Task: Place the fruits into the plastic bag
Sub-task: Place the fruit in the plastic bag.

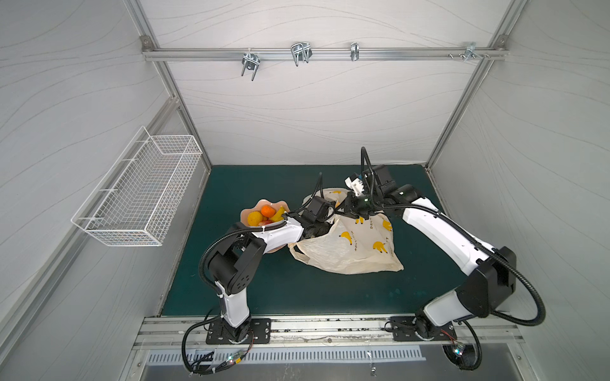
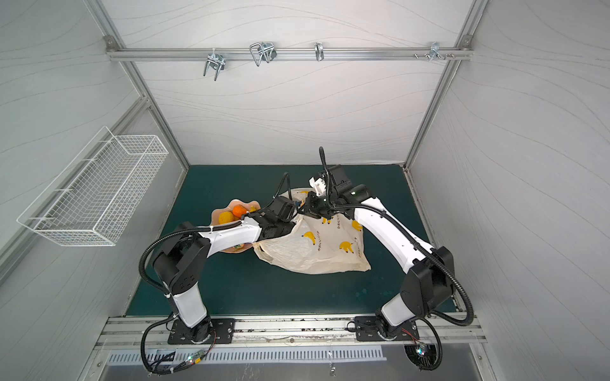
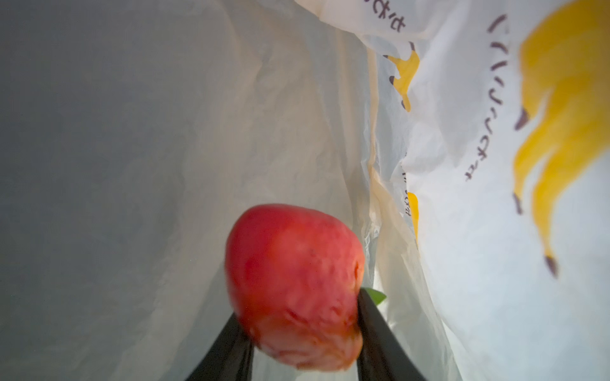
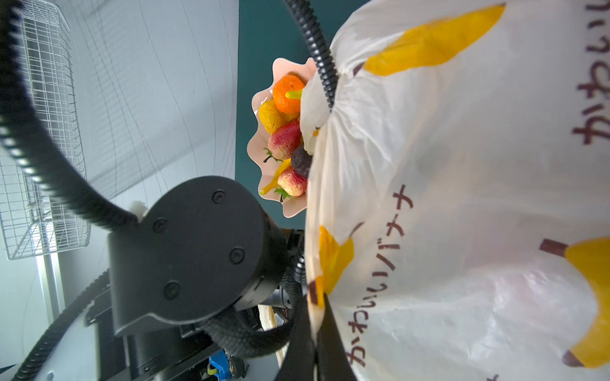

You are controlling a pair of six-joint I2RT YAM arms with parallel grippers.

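A: Gripping red strawberry (image 3: 293, 283) with left fingers (image 3: 376, 333), inside plastic bag (image 1: 350, 250), for dropping there.
B: Farther, at twelve o'clock?
A: Pinching bag edge with right fingers (image 4: 298, 343), closed tight, to hold mouth open. On plate (image 4: 290, 206) at ten o'clock, other fruits (image 4: 287, 94).

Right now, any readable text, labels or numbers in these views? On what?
"かわいいバナナ": dark lettering on the plastic bag, beside its banana prints.
"かわい": the same phrase, cut off at the picture's edge.
Left wrist view: the same lettering seen mirrored from inside the bag.
Both top views: the bag's lettering is too small to read.
No numbers or other labels are legible.
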